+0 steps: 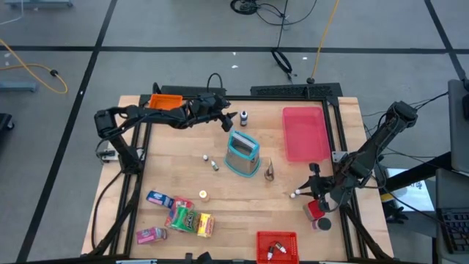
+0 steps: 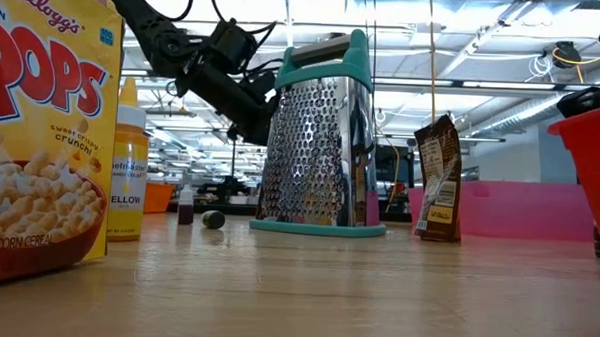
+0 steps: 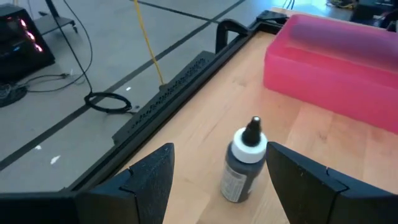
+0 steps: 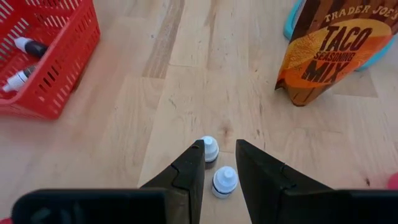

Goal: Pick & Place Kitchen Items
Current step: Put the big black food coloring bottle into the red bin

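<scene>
A small dark bottle with a white collar and black tip stands upright on the table near the far edge, and also shows in the high view. My left gripper is open, one finger on either side of it, apart from it. My right gripper is low over the table's right front, its fingers a narrow gap apart. A small white-capped bottle sits between them, and a second one is at the tip of one finger. A red-topped container and a dark-lidded jar stand just beside that gripper. My right gripper has the white-capped bottle's top between its two fingers, which slant down from above. The bottle is close against one finger. I cannot tell whether the fingers touch it.
A teal-framed grater and a taco seasoning packet stand mid-table. The pink tray is far right, the orange bin far left, and the red bin with two bottles is at the front. Snack packets lie front left.
</scene>
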You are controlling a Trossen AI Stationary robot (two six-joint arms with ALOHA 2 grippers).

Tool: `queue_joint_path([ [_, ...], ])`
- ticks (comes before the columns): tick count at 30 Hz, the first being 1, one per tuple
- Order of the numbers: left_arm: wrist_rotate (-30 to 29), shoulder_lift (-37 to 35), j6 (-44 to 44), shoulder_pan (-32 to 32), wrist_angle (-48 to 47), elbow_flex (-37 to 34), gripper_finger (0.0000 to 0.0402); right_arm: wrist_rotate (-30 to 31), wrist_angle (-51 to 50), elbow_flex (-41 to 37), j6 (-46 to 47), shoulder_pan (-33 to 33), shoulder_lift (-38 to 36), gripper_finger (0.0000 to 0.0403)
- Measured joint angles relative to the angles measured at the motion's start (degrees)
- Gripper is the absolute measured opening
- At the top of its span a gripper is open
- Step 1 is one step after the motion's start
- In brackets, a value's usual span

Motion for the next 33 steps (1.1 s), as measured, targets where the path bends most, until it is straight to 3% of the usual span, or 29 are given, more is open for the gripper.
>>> queue_joint_path([
  [11, 0.6, 8.2, -1.4, 0.1, 4.7, 1.5, 0.0256, 0.0, 0.2, 0.0, -0.2, 0.0, 0.0, 0.0087],
  [17, 3.6, 8.2, -1.1, 0.1, 5.0, 2.2, 0.0255, 0.0, 0.2, 0.0, -0.3, 0.0, 0.0, 0.0087],
  [33, 3.5, 8.6, -0.8, 0.0, 4.1, 2.2, 0.0255, 0.0, 0.2, 0.0, -0.4, 0.0, 0.0, 0.0087],
])
